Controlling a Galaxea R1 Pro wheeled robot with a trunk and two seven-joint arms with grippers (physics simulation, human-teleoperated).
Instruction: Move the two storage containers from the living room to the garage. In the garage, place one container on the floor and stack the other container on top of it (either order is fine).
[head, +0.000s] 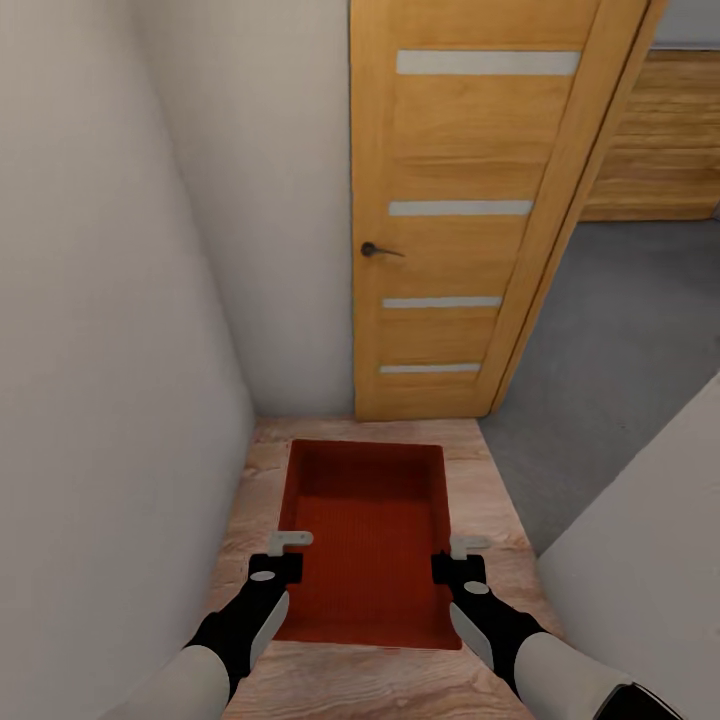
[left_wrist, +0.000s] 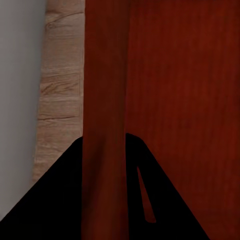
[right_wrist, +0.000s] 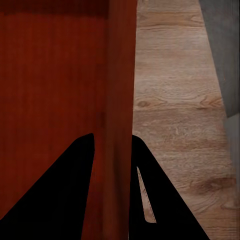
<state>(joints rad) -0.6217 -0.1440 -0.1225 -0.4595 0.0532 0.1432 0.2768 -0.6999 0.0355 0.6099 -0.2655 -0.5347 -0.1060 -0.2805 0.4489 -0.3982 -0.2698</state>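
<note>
Item: orange-red container (head: 365, 540), shallow, rectangular, open-topped, low walls. It is carried level above a light wood-plank floor (head: 500, 500), just short of an open wooden door (head: 470, 210), and held by both grippers on its two long side walls.

Left gripper (head: 283, 552): black, with pale fingertips, set on the container's left wall about midway along its length. In the left wrist view the wall (left_wrist: 105, 125) runs straight between the two dark fingers (left_wrist: 55, 200), which pinch it, one inside the tray and one outside.

Right gripper (head: 460, 556): same build, on the opposite wall, level with the left one. In the right wrist view its fingers (right_wrist: 165, 200) likewise straddle and pinch the wall (right_wrist: 120, 100).

Surroundings: the door has four pale horizontal strips and a dark lever handle (head: 380, 250). A pale wall (head: 110, 350) stands left of the door. Grey floor (head: 620, 340) lies through the opening to the door's right, with wood panelling (head: 660, 140) beyond it.
</note>
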